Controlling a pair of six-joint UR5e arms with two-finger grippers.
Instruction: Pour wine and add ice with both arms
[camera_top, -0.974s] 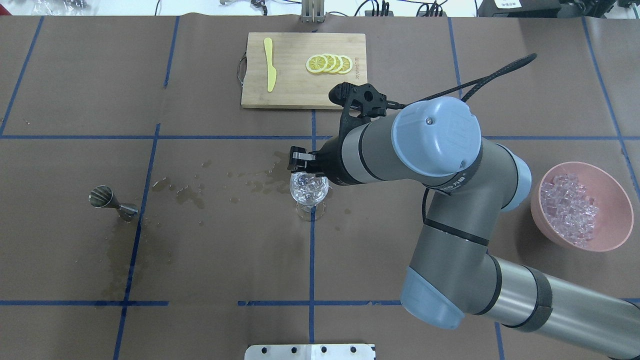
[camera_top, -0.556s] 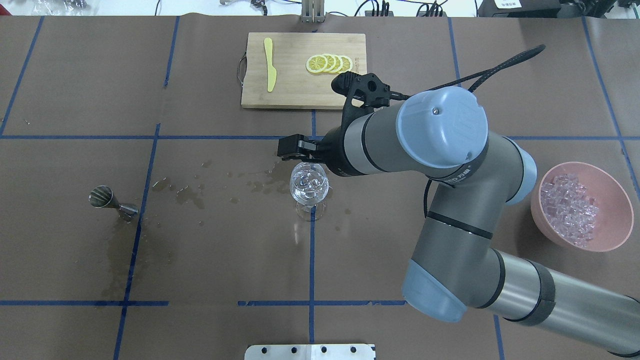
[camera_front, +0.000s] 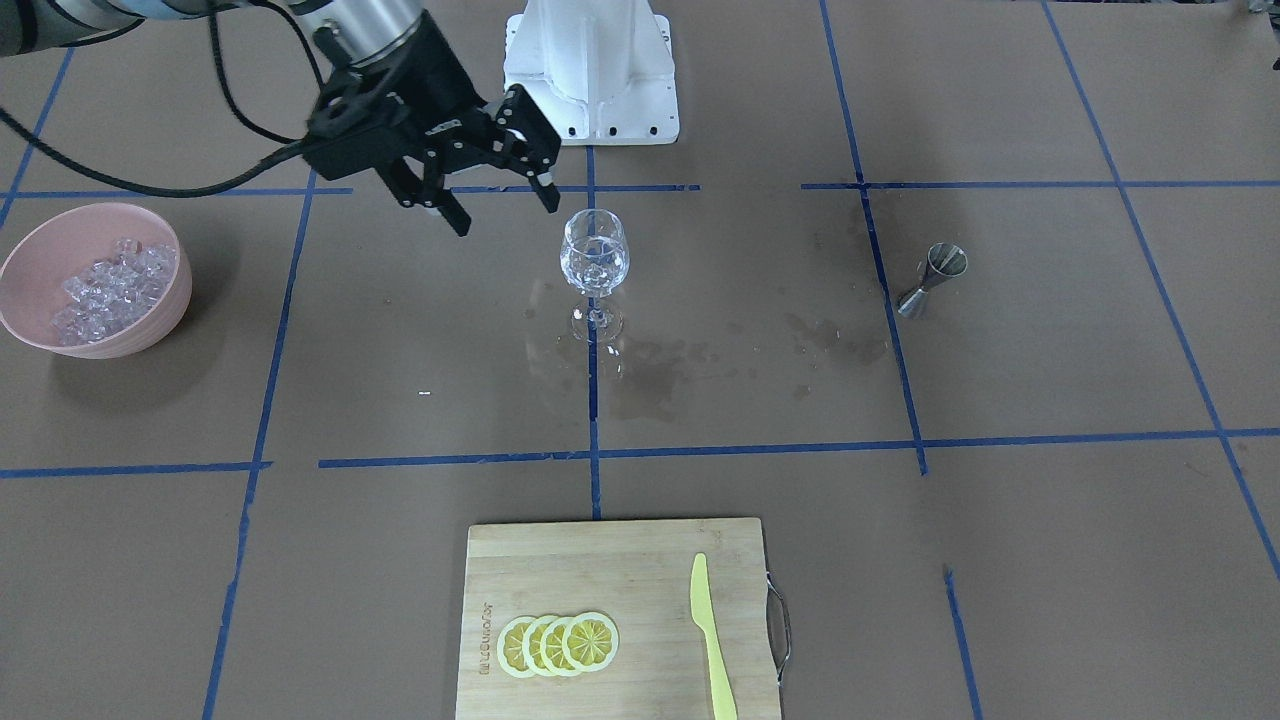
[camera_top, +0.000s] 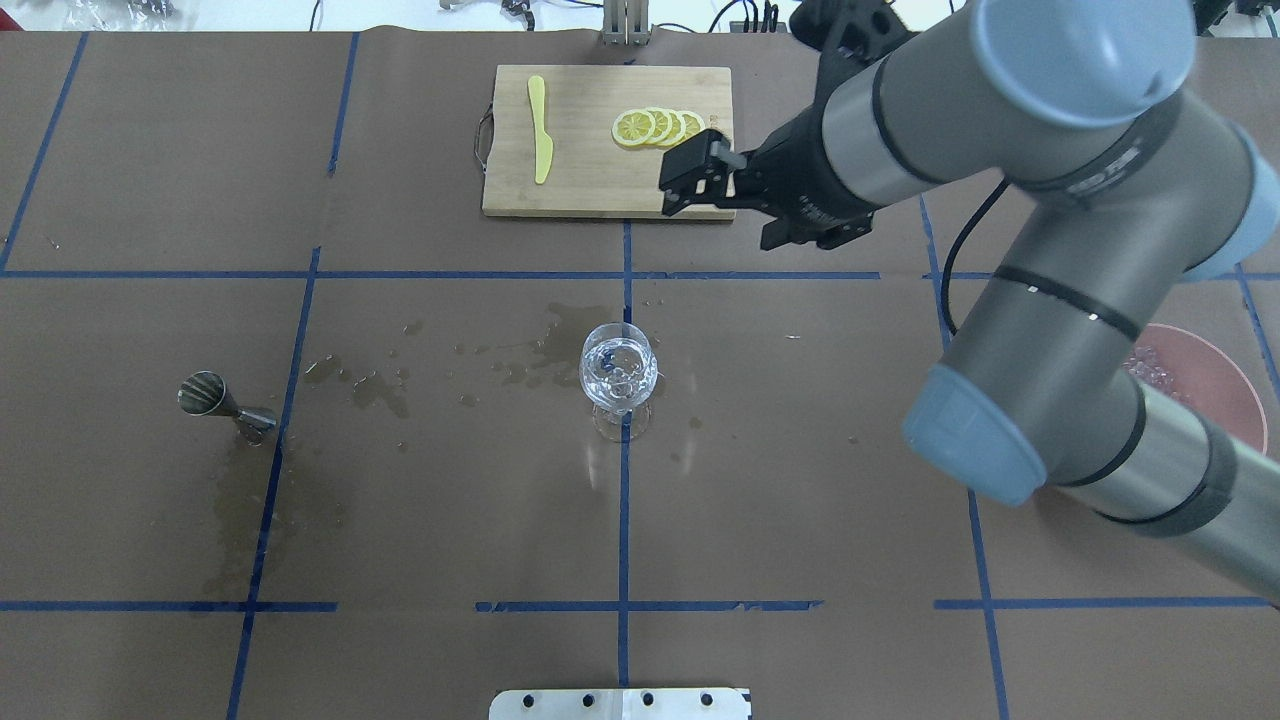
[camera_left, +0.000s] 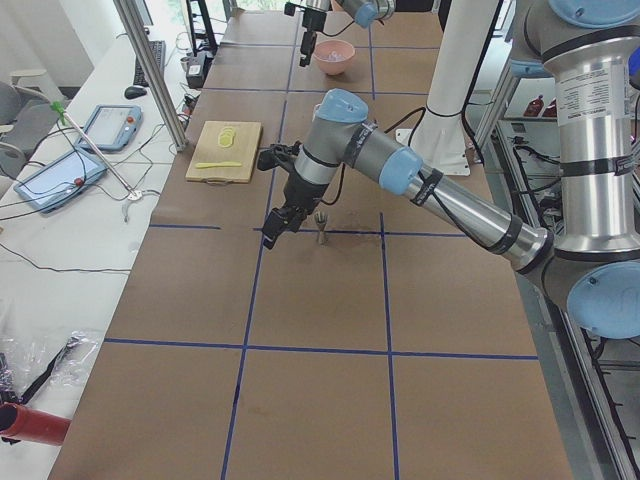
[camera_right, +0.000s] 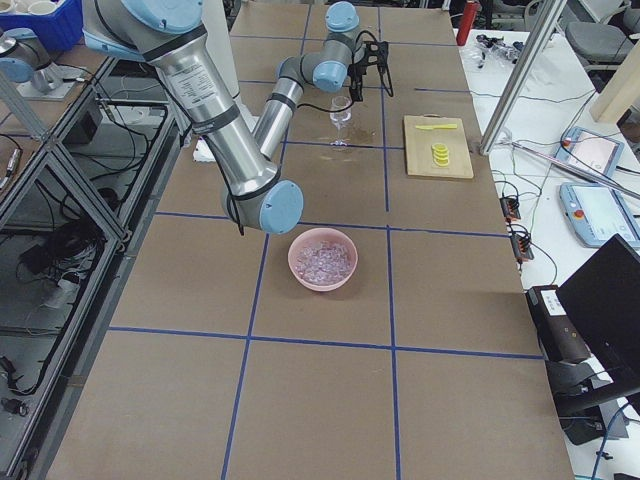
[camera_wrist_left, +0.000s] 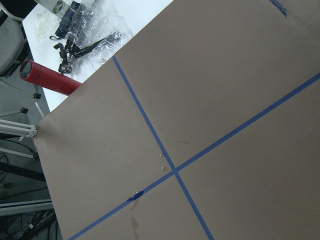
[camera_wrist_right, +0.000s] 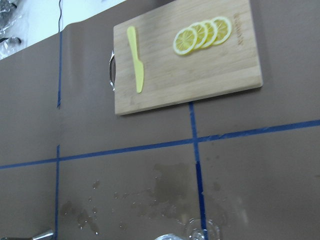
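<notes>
Right pincer (camera_front: 505, 212) wide open, empty — up in air. Glass (camera_front: 596, 236) with ice (camera_front: 592, 271) stands on bench (camera_front: 400, 380) near it, lower, not touching. Pink bowl (camera_front: 150, 322), more ice, farther off. Left pincer (camera_left: 272, 232) — wide open, empty.

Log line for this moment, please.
right pincer: open, empty, raised | clear stemmed wine glass: upright, ice cubes inside | round pink bowl: holds ice heap
</notes>
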